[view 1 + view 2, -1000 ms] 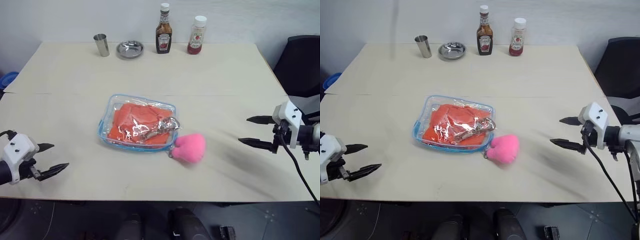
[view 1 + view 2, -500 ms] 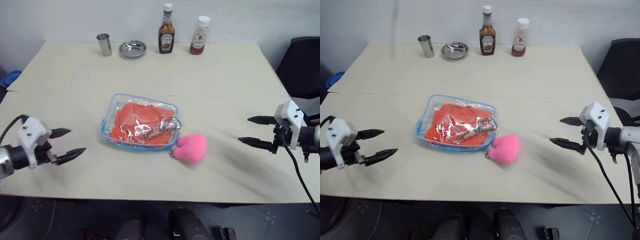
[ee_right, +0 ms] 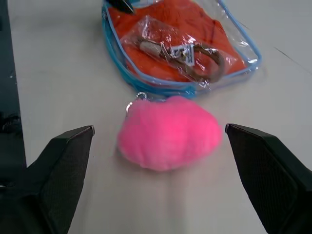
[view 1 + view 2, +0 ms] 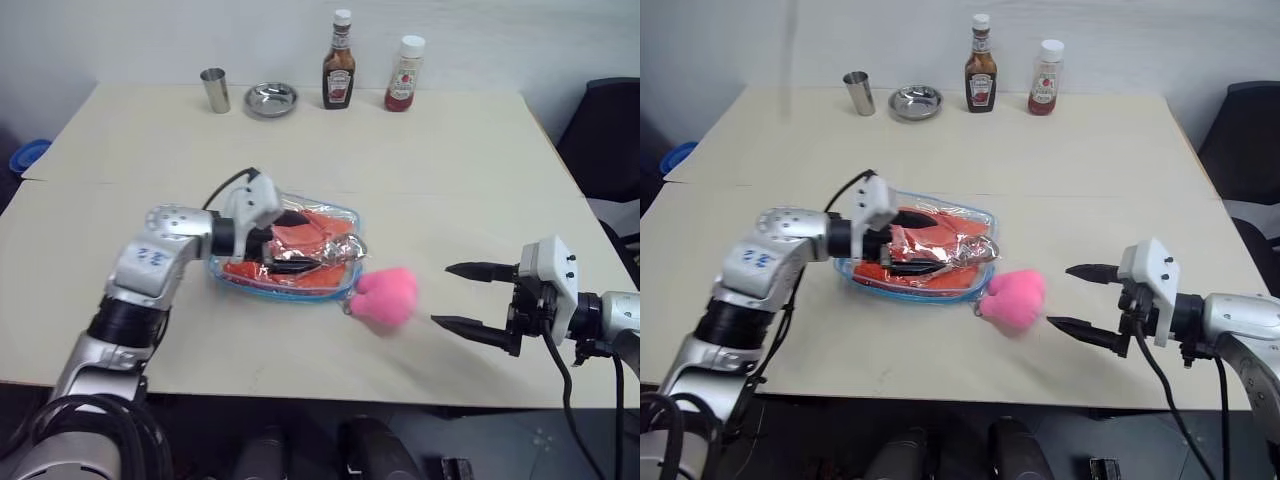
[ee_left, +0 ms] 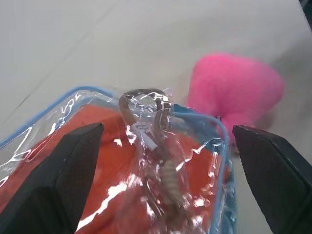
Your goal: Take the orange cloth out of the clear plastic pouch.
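Reaching over pouch [image 4: 285, 255], left end effector [image 4: 285, 238] spread

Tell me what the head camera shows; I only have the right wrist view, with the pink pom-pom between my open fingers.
Observer: The left gripper is open over the clear plastic pouch, fingers either side of the metal clip.
Operator: Say how far the right one is.
Observer: The right gripper hangs short of the pom-pom, not touching it.
Operator: Report the far edge.
Observer: A metal cup, a metal bowl and two sauce bottles stand there.
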`<state>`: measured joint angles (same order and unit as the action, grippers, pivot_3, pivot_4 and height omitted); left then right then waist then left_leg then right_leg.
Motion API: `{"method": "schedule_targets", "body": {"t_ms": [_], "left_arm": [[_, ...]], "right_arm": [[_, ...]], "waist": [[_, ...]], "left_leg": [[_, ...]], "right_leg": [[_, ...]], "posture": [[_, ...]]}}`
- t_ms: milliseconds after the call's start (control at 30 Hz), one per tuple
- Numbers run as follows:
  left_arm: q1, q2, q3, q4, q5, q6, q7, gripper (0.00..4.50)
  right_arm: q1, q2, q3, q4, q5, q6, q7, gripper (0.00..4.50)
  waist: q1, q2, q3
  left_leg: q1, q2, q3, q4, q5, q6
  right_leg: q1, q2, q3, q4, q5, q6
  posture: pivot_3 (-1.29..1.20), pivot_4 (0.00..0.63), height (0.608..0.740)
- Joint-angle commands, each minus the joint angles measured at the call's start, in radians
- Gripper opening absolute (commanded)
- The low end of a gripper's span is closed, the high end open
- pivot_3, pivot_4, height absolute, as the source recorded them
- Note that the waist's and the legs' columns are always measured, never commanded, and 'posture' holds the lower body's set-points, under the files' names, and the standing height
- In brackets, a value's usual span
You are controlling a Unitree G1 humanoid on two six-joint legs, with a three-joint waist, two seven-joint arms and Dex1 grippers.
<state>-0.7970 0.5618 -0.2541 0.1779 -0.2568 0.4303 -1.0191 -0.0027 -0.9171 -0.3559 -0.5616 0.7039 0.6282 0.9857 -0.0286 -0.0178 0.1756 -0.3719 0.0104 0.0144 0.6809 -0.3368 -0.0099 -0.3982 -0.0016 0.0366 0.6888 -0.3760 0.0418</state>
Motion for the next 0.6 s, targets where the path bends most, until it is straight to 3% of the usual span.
{"method": "schedule_targets", "body": {"t_ms": [33,67,167,433,600], "left_arm": [[-0.070,-0.060,-0.035,0.121,0.083,-0.074,0.023,4.49],[-0.083,-0.077,-0.038,0.147,0.096,-0.080,0.027,4.49],[-0.100,-0.098,-0.064,0.207,0.164,-0.144,0.038,3.93],[-0.069,-0.091,-0.038,0.168,0.172,-0.138,-0.005,1.53],[-0.025,-0.084,0.071,0.018,0.077,0.049,0.027,0.08]], "right_arm": [[0.015,0.016,-0.056,-0.093,0.055,0.029,-0.066,4.50],[0.020,0.018,-0.061,-0.105,0.064,0.034,-0.081,4.50],[0.045,0.022,-0.072,-0.124,0.069,0.037,-0.106,4.50],[0.036,0.016,-0.046,-0.103,0.063,0.017,-0.116,4.50],[-0.032,0.009,0.029,-0.056,0.039,-0.004,-0.084,4.50]], "waist": [[0.002,0.000,0.000],[0.003,-0.001,0.000],[0.004,-0.001,0.000],[0.004,-0.001,0.000],[0.002,-0.001,0.000]], "left_leg": [[0.000,0.000,0.000,0.000,0.000,0.000],[0.000,0.000,-0.001,0.000,0.000,0.000],[-0.001,0.000,-0.001,0.001,0.000,0.000],[-0.001,0.000,-0.001,0.001,0.000,0.000],[-0.001,0.000,-0.001,0.001,0.000,0.000]], "right_leg": [[0.000,0.000,0.000,0.000,0.000,0.000],[0.000,0.000,0.000,0.000,0.000,0.000],[0.000,0.000,0.000,0.000,0.000,0.000],[0.000,0.000,0.000,0.000,0.000,0.000],[0.000,0.000,-0.001,0.000,0.000,0.000]], "posture": [[0.00,0.150,0.740],[0.00,0.150,0.740],[0.00,0.150,0.740],[0.00,0.150,0.740],[0.00,0.150,0.740]]}}
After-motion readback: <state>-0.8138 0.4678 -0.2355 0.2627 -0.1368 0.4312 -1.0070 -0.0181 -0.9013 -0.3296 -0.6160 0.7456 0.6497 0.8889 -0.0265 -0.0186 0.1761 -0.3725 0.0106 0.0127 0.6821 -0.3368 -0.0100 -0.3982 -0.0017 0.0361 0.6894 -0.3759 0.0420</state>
